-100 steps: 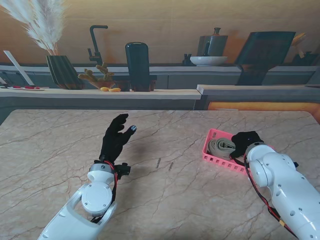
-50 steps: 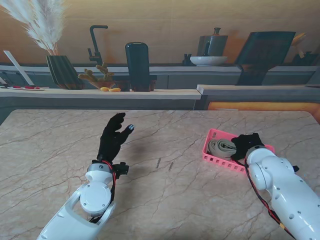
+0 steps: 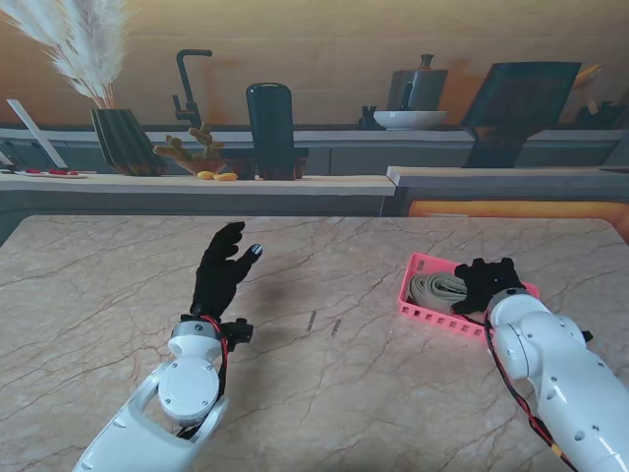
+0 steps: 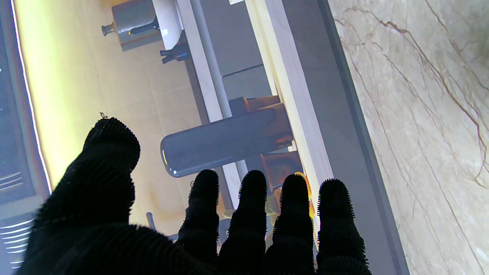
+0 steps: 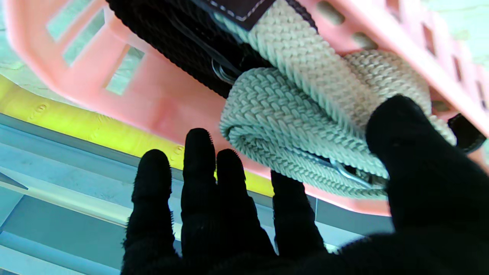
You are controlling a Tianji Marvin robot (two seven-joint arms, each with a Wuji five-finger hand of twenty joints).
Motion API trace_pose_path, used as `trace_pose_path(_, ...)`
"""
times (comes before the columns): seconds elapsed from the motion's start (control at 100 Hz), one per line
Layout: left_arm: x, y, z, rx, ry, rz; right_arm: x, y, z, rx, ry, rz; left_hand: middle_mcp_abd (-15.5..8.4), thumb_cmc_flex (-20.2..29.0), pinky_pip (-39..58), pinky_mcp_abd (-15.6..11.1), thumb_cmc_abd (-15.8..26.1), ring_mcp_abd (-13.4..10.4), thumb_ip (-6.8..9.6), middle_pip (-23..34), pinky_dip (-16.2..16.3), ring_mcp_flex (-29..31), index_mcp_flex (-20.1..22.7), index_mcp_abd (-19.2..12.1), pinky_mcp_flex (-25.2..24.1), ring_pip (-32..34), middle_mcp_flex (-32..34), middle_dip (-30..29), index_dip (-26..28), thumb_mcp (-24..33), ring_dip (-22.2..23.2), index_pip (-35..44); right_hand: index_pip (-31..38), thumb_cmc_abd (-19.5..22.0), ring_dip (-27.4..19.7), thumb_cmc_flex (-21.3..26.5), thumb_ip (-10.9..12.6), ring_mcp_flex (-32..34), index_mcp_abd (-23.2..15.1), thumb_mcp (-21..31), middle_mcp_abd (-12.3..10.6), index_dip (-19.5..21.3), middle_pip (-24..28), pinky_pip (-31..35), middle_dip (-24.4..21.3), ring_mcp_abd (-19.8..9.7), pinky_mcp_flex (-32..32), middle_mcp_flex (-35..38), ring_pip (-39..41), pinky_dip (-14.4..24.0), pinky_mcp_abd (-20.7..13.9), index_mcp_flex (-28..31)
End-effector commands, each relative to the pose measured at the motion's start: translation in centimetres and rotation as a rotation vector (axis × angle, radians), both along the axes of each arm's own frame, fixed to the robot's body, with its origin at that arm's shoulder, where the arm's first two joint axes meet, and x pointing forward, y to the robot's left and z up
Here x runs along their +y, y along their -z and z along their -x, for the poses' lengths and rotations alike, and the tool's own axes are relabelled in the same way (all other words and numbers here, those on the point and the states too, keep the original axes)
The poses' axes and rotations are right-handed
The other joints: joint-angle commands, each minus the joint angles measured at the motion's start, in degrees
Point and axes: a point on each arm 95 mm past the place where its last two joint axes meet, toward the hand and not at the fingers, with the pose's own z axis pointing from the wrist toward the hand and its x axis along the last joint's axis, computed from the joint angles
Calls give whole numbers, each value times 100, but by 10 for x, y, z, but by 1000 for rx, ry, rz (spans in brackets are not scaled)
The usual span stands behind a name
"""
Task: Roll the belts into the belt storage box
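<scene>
The counter [image 3: 118, 285] is patterned in beige marble with thin brown veins. The belt storage box [image 3: 425, 313] is coloured pink, with a slotted wall. A beige woven belt [image 5: 305, 126] and a black woven belt [image 5: 179, 42] are seen inside it. Both the left hand [image 3: 222, 272] and the right hand [image 3: 486, 278] are covered in black, and the arms are finished in white.

A kitchen setting. A black curved tap [image 3: 189, 84], a white bowl [image 3: 410, 119] and a metal pot [image 3: 418, 87] line the back counter. The beige veined marble worktop [image 3: 324, 374] stands in front.
</scene>
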Motion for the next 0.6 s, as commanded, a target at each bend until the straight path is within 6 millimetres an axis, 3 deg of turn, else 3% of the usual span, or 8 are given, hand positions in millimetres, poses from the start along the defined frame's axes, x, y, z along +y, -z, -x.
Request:
trace_pose_path(0.0, -2, -1, 2, 2, -3, 8, 4, -3, 1, -8, -15, 1, -51, 156, 143, -10, 142, -2, 163, 55, 86, 56, 133, -35, 21, 68, 82, 64, 80, -178, 71, 103, -68, -181, -92, -213, 81, -152, -19, -6, 105, 19, -397, -186, -199, 110, -131, -272, -185, -80, 222, -177)
trace_pose_path(0.59, 2, 0, 3, 0, 3, -6, 19, -23, 17, -106, -87, -99, -21, 151, 280, 148, 116, 0, 163, -2, 153, 57, 142, -77, 110, 27, 73, 35, 64, -250, 51, 66, -150, 23, -186, -492, -22, -170, -28, -203, 126, 19, -575, -985, -286, 138, -213, -346, -473, -231, 401, -196)
